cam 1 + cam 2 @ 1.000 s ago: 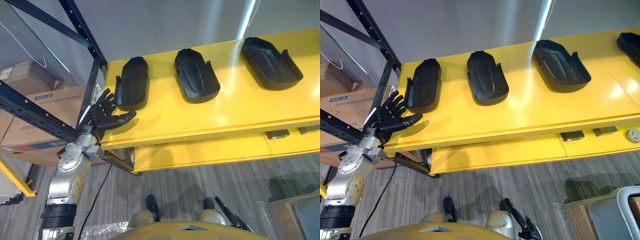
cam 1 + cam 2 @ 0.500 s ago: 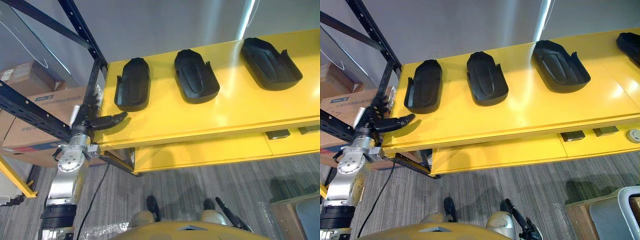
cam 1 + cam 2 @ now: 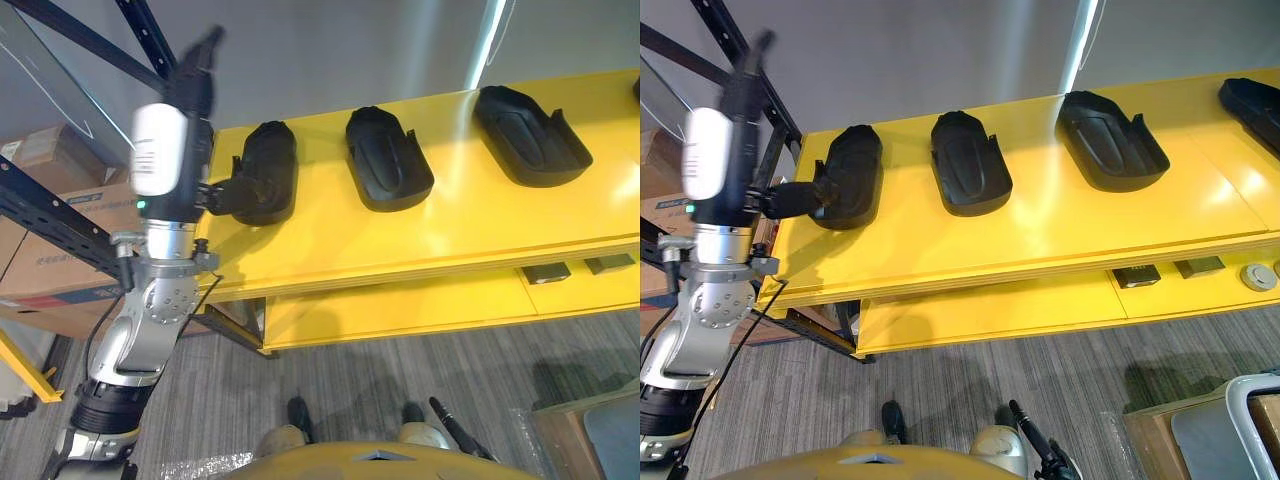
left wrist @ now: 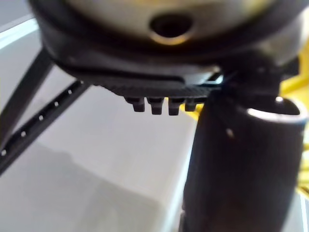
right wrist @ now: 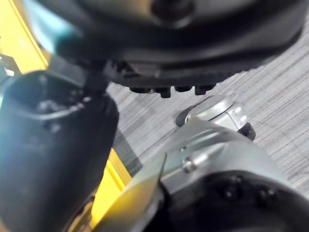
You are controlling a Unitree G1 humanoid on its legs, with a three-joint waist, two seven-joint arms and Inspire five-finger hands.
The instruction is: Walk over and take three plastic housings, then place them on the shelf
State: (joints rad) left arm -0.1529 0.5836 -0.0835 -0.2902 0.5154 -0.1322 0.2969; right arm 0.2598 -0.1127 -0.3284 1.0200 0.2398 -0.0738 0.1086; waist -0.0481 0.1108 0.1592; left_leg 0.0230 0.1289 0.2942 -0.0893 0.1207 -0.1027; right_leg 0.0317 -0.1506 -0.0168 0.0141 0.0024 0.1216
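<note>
Altogether four black plastic housings (image 3: 970,177) lie in a row on the yellow tabletop (image 3: 1040,240), each apart from its neighbour. The fourth housing (image 3: 1250,103) is cut off by the edge of the right eye view. Two cardboard boxes (image 3: 50,145) sit in the black rack (image 3: 50,215) that stands at the tabletop's left end.

The left hand (image 3: 165,150) stands upright at that left end, just beside the leftmost housing (image 3: 847,178). Its fingers are straight and point upward, and it has hold of nothing. Its thumb (image 3: 225,195) juts out sideways toward the leftmost housing, and in both eye views the thumb's tip meets that housing's left rim. Whether the two actually touch cannot be told. The other three housings lie farther to the right, well apart from this hand.

The right hand (image 5: 203,53) hangs low over the grey floor (image 3: 990,360), away from the tabletop, its fingers relaxed and empty.
</note>
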